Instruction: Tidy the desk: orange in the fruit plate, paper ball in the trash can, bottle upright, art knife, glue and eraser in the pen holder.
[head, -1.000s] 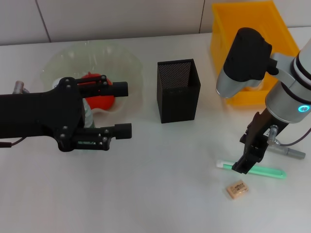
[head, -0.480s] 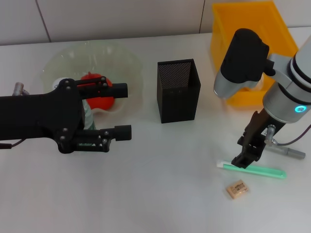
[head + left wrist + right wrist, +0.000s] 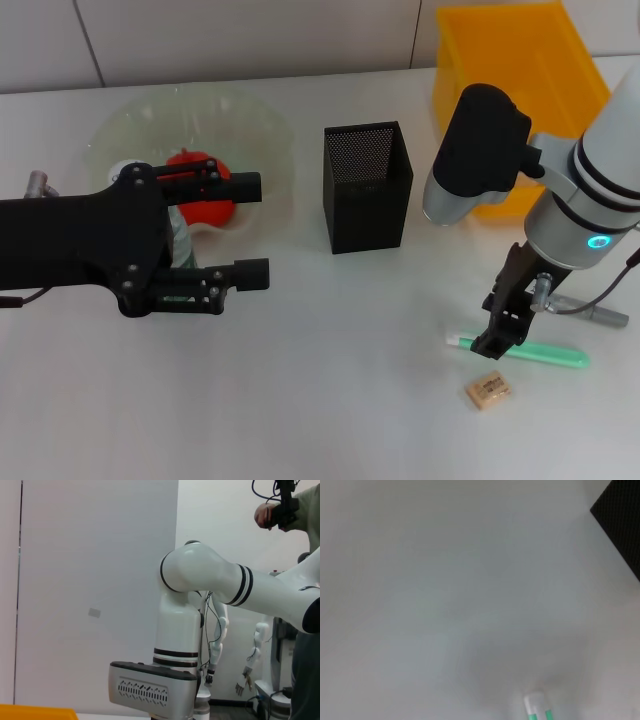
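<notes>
The right gripper [image 3: 498,342] is low over the desk [image 3: 330,380], right on top of the white end of a green glue stick [image 3: 545,353], and I cannot tell if its fingers are apart or together. The eraser [image 3: 489,389] lies just beside it, at 6 o'clock. A grey pen thing [image 3: 595,314] lies at 3 o'clock. The pen holder [image 3: 367,186] stands at 11 o'clock from the gripper, with the trash can [image 3: 520,60] at 12. The left gripper [image 3: 252,230] hangs with fingers wide apart, holding nothing, in front of the orange [image 3: 200,200] in the fruit plate [image 3: 250,130]
</notes>
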Motion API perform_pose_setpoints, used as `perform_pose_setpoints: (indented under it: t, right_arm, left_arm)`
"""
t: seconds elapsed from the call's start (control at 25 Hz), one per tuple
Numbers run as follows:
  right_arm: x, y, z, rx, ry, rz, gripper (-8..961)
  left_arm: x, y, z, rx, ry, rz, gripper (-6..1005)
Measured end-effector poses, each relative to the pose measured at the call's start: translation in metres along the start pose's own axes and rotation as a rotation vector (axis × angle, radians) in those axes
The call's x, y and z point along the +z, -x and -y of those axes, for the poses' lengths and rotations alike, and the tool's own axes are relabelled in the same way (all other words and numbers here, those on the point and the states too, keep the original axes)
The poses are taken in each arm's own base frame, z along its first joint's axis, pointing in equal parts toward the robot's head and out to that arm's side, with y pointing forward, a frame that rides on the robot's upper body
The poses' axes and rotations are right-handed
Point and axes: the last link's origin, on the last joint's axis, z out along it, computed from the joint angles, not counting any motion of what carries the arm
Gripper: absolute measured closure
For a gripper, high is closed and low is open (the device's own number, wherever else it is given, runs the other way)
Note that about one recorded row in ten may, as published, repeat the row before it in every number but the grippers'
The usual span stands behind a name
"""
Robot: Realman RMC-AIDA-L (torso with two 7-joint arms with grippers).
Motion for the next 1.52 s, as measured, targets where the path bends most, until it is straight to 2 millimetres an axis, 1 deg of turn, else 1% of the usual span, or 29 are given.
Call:
perform_pose_setpoints:
  t: [0.2,0.68,0.88,1.52]
  right_arm:
    - [0.000,0.001,0.000,0.008,-0.006,0.005,412]
    - [0.004,0.007,-0.005,-0.013,-0.016,-0.008,411]
    - [0.006,0.008,-0.006,-0.011,-0.011,-0.007,480]
    - [0.011,0.009,-0.007,-0.007,-0.007,-0.015,530]
  left_arm:
    - [0.000,0.001,0.000,0.003,-0.001,-0.001,213]
    - [-0.003,0.002,-0.001,0.000,-0.006,0.001,213]
    - [-0.004,0.003,-0.002,-0.002,-0.007,0.001,213]
    - [-0.004,0.005,-0.003,-0.007,-0.011,-0.001,213]
